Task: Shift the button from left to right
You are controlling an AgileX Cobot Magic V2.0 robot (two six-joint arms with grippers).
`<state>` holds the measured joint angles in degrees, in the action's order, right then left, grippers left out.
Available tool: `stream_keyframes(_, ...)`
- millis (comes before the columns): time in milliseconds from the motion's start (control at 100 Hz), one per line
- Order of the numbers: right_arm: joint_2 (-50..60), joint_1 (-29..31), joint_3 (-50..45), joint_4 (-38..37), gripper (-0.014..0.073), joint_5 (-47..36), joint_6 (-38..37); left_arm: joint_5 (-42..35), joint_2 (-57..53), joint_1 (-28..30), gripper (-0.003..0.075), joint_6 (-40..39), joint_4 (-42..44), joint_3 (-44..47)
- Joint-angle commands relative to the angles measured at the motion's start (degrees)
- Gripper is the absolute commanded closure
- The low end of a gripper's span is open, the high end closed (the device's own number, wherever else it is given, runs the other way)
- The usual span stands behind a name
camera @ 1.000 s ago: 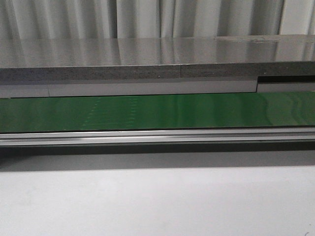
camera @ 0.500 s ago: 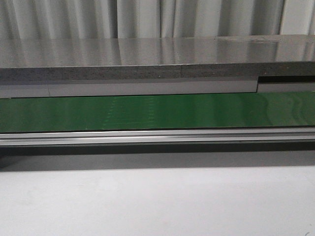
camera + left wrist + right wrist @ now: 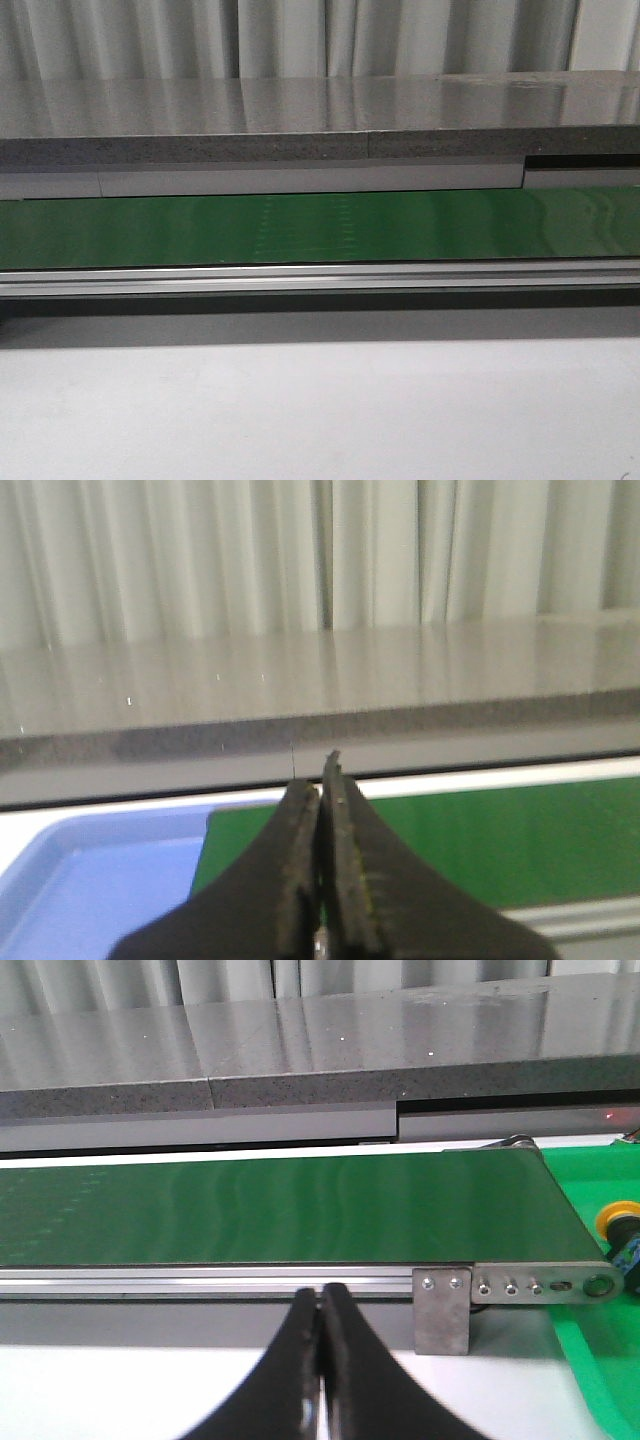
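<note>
Faint marks on the long green conveyor belt [image 3: 320,228] have drifted rightward: it runs bare, nothing to pick, ahead of the left gripper [image 3: 320,780] and right gripper [image 3: 320,1300], both pinched together, empty.

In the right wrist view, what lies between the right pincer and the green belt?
Only the belt's silver aluminium side rail lies between the shut right pincer and the green belt; the right wrist view shows this.

Green belt [image 3: 320,228] — blue tray [image 3: 100,880] — yellow-capped button [image 3: 622,1222]
</note>
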<state>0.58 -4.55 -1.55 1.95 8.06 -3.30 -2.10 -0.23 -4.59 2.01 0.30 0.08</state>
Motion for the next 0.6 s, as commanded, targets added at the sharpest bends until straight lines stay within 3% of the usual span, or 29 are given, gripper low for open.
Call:
stream_keyframes(0,1.0,-0.1,0.8,0.3,0.0661,-4.7,0.1,-7.1,-1.8,-0.4,0.074,-1.5,1.1,2.0)
stream_keyframes(590,1.0,-0.1,0.8,0.3,0.0661,-4.7,0.1,-3.5,-1.8,-0.4,0.074,-1.6,1.1,2.0)
